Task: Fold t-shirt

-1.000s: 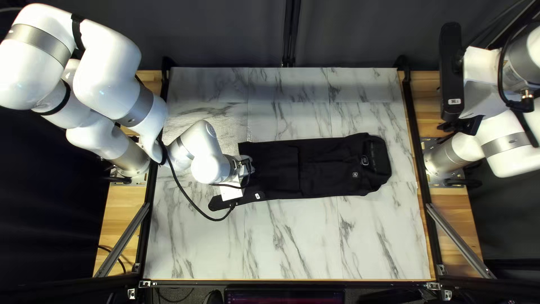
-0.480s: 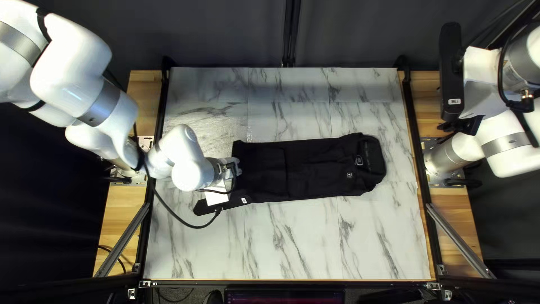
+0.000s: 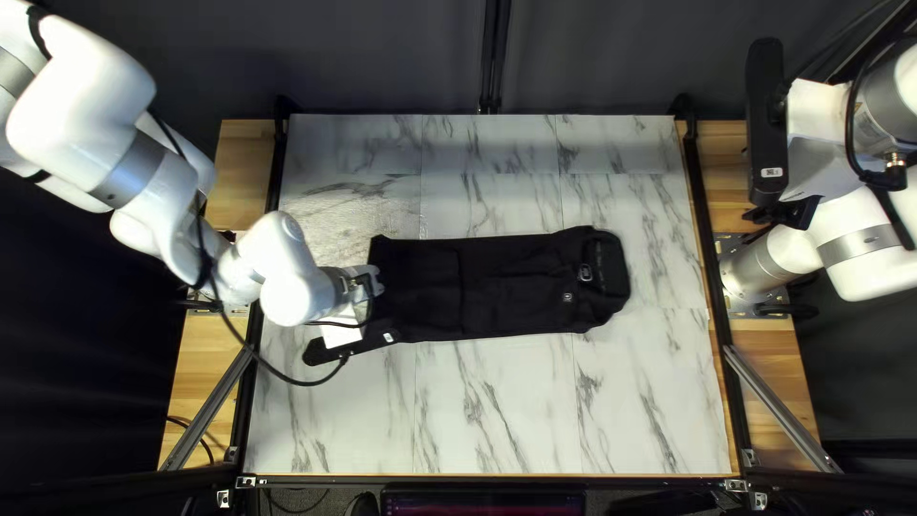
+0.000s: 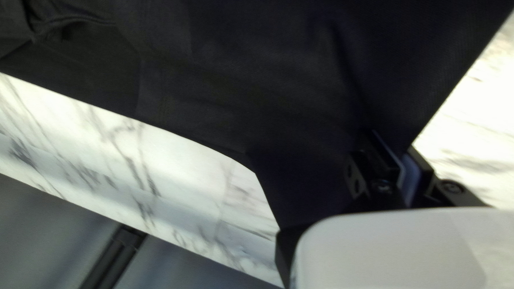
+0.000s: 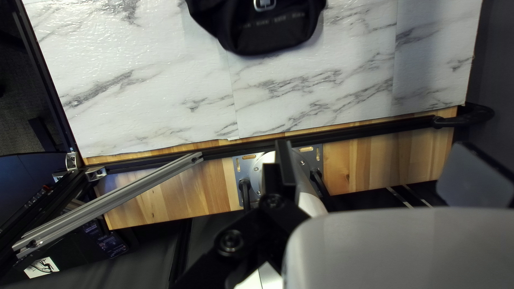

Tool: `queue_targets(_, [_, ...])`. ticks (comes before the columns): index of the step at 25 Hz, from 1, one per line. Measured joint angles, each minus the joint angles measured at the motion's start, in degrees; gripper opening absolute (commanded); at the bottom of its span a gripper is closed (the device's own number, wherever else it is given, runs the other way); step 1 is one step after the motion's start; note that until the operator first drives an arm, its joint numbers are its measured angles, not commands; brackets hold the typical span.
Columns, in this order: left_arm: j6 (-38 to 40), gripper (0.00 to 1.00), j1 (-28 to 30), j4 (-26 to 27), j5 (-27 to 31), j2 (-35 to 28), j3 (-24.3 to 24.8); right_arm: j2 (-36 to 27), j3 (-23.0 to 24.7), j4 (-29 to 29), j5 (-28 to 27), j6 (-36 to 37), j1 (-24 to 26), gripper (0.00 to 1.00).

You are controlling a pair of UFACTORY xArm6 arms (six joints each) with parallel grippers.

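Note:
A black t-shirt, folded into a long strip, lies across the middle of the marble table. My left gripper is at the strip's left end, low over the table. In the left wrist view the left gripper is shut on the edge of the black t-shirt, and both of its fingers show plainly. My right gripper is open and empty, held off the table's right edge. The t-shirt's right end shows far ahead of it.
A black cable loops from the left wrist onto the table beside the shirt. Black frame rails and wooden side strips border the marble. Bare marble stretches in front of and behind the shirt.
My left arm has drawn back to the left with the shirt's end in its gripper, and the whole strip has slid left over the marble. The right arm has stayed still.

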State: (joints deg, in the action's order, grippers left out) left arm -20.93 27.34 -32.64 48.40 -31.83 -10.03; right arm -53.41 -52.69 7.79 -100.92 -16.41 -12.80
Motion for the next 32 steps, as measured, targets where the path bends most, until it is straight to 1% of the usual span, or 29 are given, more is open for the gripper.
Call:
queue_targets(4, [0.8,0.00,4.4,4.1,6.1,-6.3,2.8,0.0,0.0,0.0,0.0,0.0,0.0,1.00])
queue_targets(6, [1.4,0.00,6.2,5.7,8.7,-8.5,3.4,0.0,0.0,0.0,0.0,0.0,0.0,1.00])
queue_targets(9, [1.8,0.00,7.2,6.7,10.6,-8.7,2.4,0.0,0.0,0.0,0.0,0.0,0.0,1.00])
queue_targets(13, [0.6,0.00,5.8,6.0,10.5,-4.8,-1.7,0.0,0.0,0.0,0.0,0.0,0.0,1.00])
queue_targets(21, [-3.9,0.00,-0.3,1.3,7.9,2.7,-11.0,0.0,0.0,0.0,0.0,0.0,0.0,1.00])
queue_targets(27, [-7.3,0.00,-5.0,-2.6,4.9,8.6,-18.3,0.0,0.0,0.0,0.0,0.0,0.0,1.00])
queue_targets(32, [-9.6,0.00,-9.4,-4.9,0.7,14.1,-23.4,0.0,0.0,0.0,0.0,0.0,0.0,1.00])
